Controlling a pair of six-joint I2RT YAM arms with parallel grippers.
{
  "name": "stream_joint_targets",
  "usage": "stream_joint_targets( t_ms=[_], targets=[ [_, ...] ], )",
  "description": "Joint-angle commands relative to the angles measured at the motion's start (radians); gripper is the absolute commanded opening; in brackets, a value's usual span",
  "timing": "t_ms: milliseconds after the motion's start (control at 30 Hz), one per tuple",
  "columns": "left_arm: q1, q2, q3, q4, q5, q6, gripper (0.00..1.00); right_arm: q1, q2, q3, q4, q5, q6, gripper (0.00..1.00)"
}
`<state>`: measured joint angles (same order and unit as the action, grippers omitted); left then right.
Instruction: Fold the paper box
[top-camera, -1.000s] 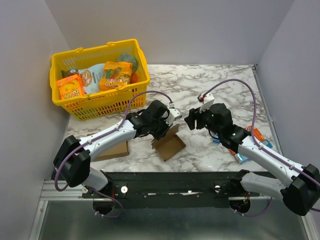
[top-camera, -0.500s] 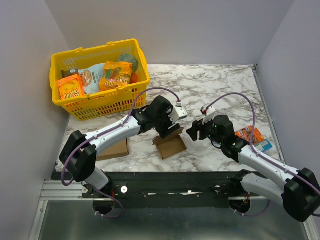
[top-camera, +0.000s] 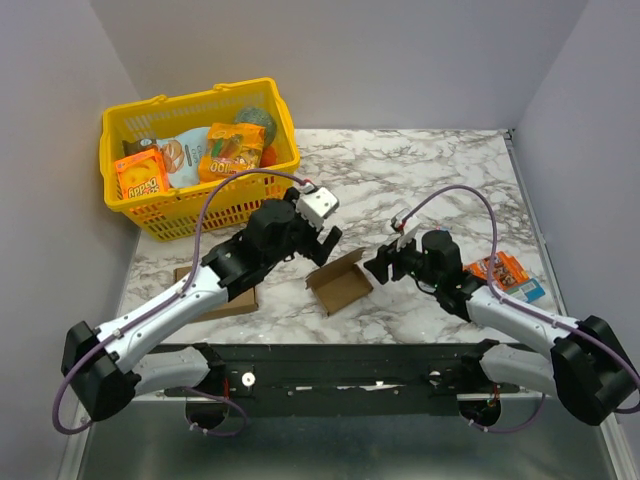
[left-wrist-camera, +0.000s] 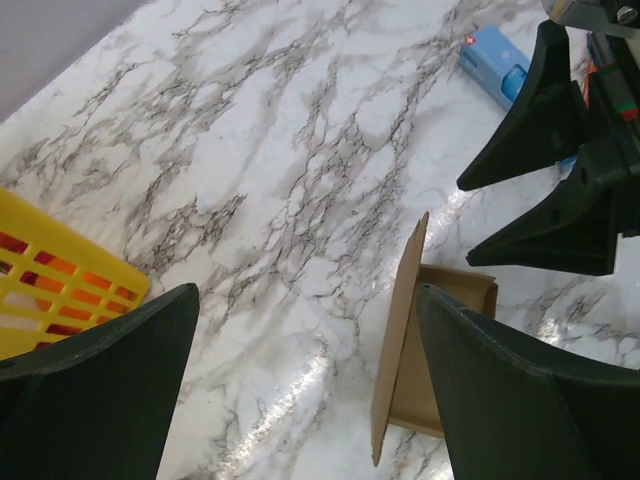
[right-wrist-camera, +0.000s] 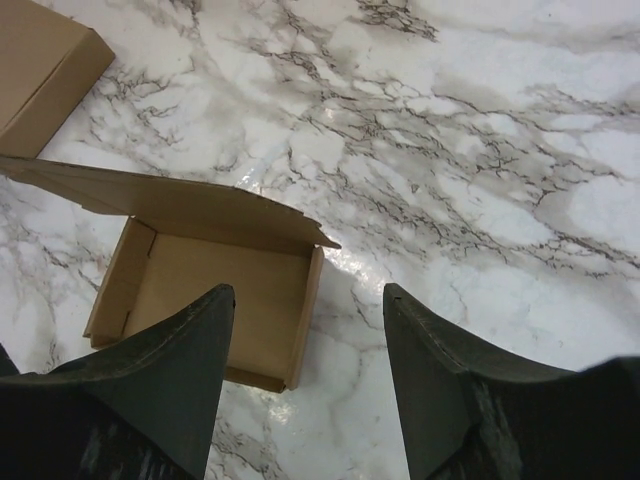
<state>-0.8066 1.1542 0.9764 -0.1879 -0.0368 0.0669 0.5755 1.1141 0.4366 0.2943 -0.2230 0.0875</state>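
Judging by how it lies, the paper box (top-camera: 338, 285) is partway folded: it sits on the marble table (top-camera: 440, 180) in front of the yellow basket (top-camera: 190, 213) and off toward its right-hand end, apart from it. It is formed into a shallow open tray. Low walls stand along at least three of its sides, and one long flap (left-wrist-camera: 398, 335) rises from the edge nearest the basket, upright to slightly leaning over the tray and not laid down. What looks left is to bring that flap down over the tray, tuck its edge in, and seat any loose side tabs; the pictures do not show whether the corners are locked. The left gripper (top-camera: 322, 243) hangs between the basket and the box, above the raised flap, with its fingers spread wide and nothing between them; the flap shows nearer its right finger but apart from it. The right gripper (right-wrist-camera: 307, 290) hovers on the side of the box away from the basket, over the tray's open edge, with its fingers parted and empty, touching no cardboard. A plain cardboard rectangle (top-camera: 228, 297) lies in front of the basket under the left arm, and some small orange and blue packets (top-camera: 505, 272) lie well apart from the basket, beyond the right gripper.
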Motion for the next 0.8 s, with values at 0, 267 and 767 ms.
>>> stream_joint_targets(
  t_ms=[0, 267, 767],
  targets=[
    [-0.002, -0.115, -0.143, -0.004, -0.058, -0.247, 0.99, -0.003, 0.050, 0.033, 0.092, -0.029, -0.058, 0.69],
    [-0.006, -0.316, -0.415, -0.027, -0.121, -0.475, 0.99, -0.003, 0.124, 0.076, 0.129, -0.098, -0.060, 0.69],
    [-0.013, -0.165, -0.429, 0.033, -0.101, -0.440, 0.69, -0.003, 0.069, 0.074, 0.068, -0.068, -0.057, 0.69]
  ],
)
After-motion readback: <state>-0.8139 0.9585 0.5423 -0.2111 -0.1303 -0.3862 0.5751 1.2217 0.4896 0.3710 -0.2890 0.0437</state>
